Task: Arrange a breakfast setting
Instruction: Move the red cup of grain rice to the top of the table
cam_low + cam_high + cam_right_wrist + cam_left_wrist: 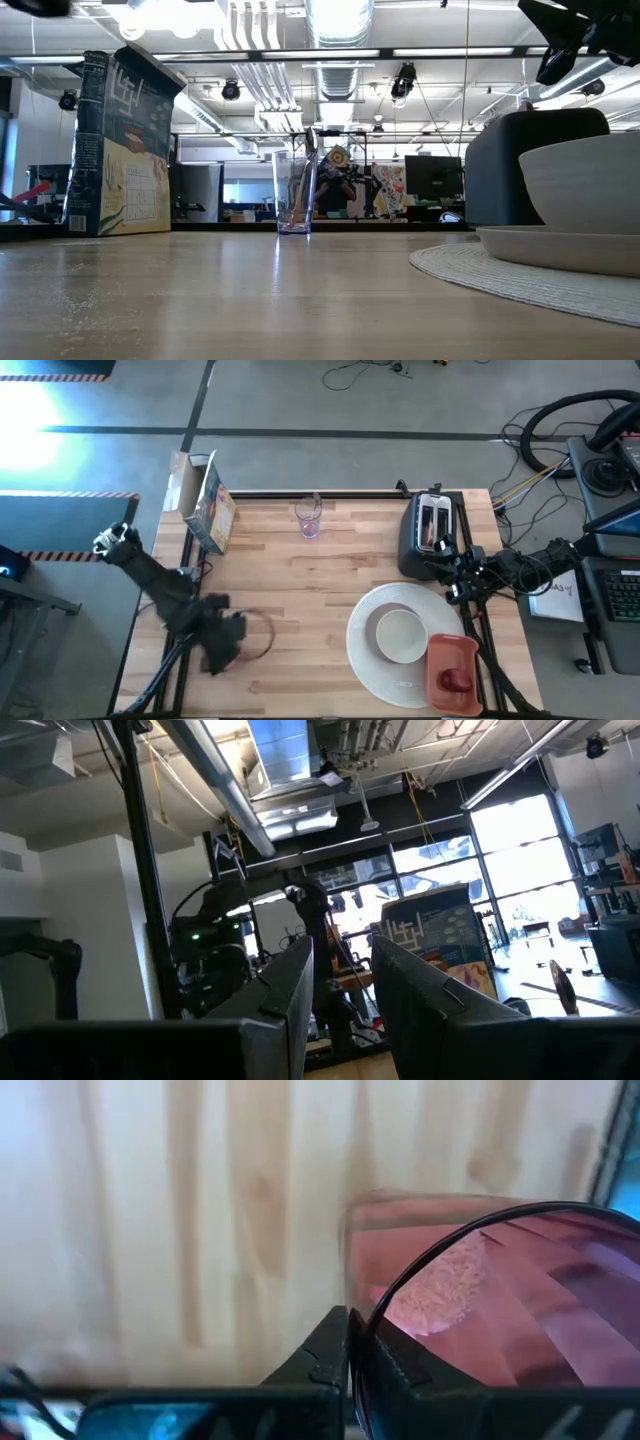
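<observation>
My left gripper point(237, 638) is near the table's near-left corner, shut on the rim of the pink tumbler point(256, 633). The left wrist view shows the tumbler's pink inside point(500, 1300). My right gripper point(447, 574) hangs open and empty in the air beside the black toaster point(430, 532); it also shows in the low view point(560, 50). The small white bowl point(400, 633) sits on a small plate on the large white round placemat point(372, 660). The clear glass point(309, 517) stands at the far edge with a spoon point(311, 150) in it. The dark-red fruit point(457, 680) lies in the orange-red tray point(455, 655). My left gripper holds the tumbler by its rim point(372, 1316), one finger point(325, 1355) outside the wall and one point(410, 1375) inside. The fingers come from above, pointing straight down. I cannot tell whether the tumbler's base is on the table.
A cereal box point(207, 508) stands at the far left corner. The tray overlaps the placemat's near-right side. Bare wood lies in the table's middle between the tumbler and the placemat. Cables and equipment lie off the right edge.
</observation>
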Robot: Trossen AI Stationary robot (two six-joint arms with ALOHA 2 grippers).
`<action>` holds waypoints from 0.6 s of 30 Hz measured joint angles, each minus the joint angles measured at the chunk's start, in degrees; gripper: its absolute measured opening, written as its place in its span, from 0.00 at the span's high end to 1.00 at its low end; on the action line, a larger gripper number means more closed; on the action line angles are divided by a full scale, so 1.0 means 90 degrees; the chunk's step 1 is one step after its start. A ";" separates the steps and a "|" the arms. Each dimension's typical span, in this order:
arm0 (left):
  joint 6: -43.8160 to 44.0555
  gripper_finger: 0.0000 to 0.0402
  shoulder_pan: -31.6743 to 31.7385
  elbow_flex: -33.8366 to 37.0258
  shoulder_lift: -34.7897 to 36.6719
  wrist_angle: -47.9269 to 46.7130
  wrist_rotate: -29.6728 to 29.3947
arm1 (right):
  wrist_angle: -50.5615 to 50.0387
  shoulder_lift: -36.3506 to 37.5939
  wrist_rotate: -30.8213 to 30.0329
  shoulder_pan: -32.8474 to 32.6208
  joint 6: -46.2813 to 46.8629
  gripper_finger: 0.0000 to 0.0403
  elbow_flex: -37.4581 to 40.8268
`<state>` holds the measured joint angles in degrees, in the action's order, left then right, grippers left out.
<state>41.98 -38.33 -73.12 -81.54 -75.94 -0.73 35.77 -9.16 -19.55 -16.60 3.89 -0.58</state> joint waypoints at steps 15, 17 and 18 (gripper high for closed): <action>-0.3655 1.00 0.3994 0.0000 -0.0137 0.0916 0.0560 | 0.0000 0.0002 0.0000 -0.0002 -0.0002 0.76 0.0000; -0.3755 1.00 0.4320 0.0000 -0.0191 0.0934 0.0650 | 0.0002 -0.0001 0.0000 0.0000 -0.0002 0.76 0.0000; -0.3773 1.00 0.4474 0.0000 -0.0216 0.0949 0.0690 | 0.0001 0.0002 0.0000 0.0000 -0.0001 0.76 0.0000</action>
<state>8.03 1.94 -73.12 -83.48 -67.41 5.47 35.78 -9.15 -19.55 -16.60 3.89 -0.58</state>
